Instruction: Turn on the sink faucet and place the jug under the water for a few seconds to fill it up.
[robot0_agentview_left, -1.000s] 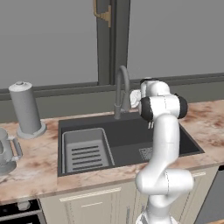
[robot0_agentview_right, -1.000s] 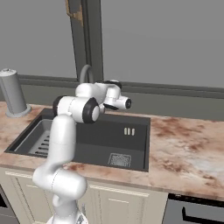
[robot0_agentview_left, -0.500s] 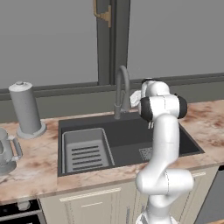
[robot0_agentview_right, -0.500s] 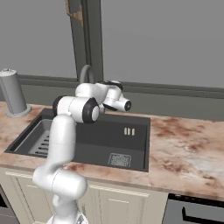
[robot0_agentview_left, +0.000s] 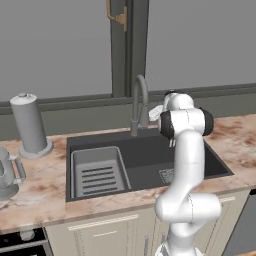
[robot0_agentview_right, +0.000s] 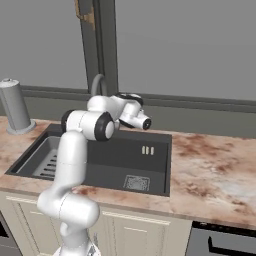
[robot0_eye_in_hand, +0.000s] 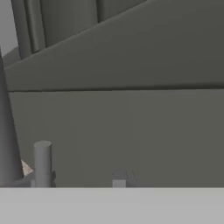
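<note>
Dark-grey and slim, the sink faucet (robot0_agentview_left: 139, 104) stands at the back edge of the sink (robot0_agentview_left: 145, 162), its arched spout reaching over the basin. No stream falls from the spout, so the tap looks to be off and the first step of the task seems not yet done. The gripper (robot0_agentview_left: 161, 112) sits just beside the faucet's base, on the side away from the rack insert (robot0_agentview_left: 98, 172), about where the small lever would be. In the hand view a short upright grey post (robot0_eye_in_hand: 42, 162) stands close to the left finger tip, probably part of the tap. Whether the jaws are parted or closed the pictures do not show, and nothing is visibly held. The jug (robot0_agentview_left: 7, 171) waits on the counter (robot0_agentview_left: 37, 186) well apart from the faucet, beyond the sink's far end, near the knob-topped cylinder (robot0_agentview_left: 29, 124). Turning on the water, fetching the jug and filling it all appear to remain.
</note>
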